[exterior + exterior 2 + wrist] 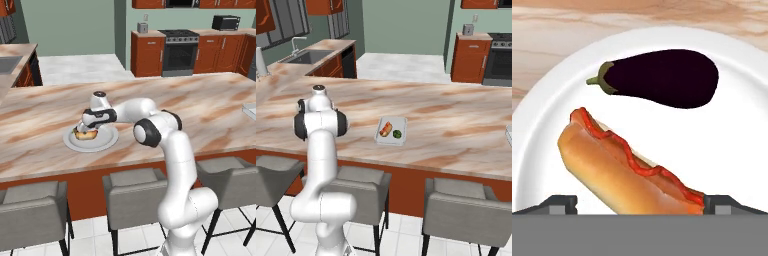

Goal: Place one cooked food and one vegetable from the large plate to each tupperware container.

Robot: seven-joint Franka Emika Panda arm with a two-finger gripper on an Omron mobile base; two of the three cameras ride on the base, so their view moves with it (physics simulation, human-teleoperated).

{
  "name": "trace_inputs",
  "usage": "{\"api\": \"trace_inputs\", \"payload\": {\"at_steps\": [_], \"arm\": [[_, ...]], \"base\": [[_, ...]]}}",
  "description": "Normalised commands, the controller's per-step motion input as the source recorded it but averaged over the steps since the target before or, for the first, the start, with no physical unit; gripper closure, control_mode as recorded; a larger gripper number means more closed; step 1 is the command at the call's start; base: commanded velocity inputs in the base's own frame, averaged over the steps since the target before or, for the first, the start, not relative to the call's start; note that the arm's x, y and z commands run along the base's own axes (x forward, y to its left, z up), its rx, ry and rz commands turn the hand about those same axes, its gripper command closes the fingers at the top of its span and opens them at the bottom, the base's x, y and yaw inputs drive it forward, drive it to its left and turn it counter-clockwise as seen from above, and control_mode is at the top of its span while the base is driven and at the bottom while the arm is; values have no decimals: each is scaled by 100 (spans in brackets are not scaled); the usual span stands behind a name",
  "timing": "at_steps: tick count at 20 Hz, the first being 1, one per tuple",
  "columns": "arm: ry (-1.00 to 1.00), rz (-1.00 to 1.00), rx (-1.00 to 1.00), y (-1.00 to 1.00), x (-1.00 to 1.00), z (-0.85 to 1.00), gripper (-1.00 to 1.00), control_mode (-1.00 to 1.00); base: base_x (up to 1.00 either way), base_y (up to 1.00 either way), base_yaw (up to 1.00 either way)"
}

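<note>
White plate holds a hot dog and, at 12 o'clock, an eggplant — gripper jaws apart, straddling the hot dog. One tray already holds food.

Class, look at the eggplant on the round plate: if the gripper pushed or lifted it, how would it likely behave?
The eggplant has a rounded, bulging body, so a sideways push would probably roll it on the smooth plate. Its glossy dark skin suggests the fingers could slip. It tapers toward the stem, so a grip there may hold less surely than one across the fat end.
</note>
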Motion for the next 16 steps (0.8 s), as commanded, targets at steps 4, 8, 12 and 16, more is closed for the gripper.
{"api": "trace_inputs", "payload": {"at_steps": [4, 8, 12, 16], "arm": [[-10, 17, 0, -1, -6, 0, -100, -100], [0, 26, 0, 0, 1, -16, -100, -100], [0, 27, -1, 4, 5, -17, -100, -100], [0, 22, -5, 18, 21, -8, -100, -100]], "base": [[0, 0, 0], [0, 0, 0], [0, 0, 0], [0, 0, 0]]}}
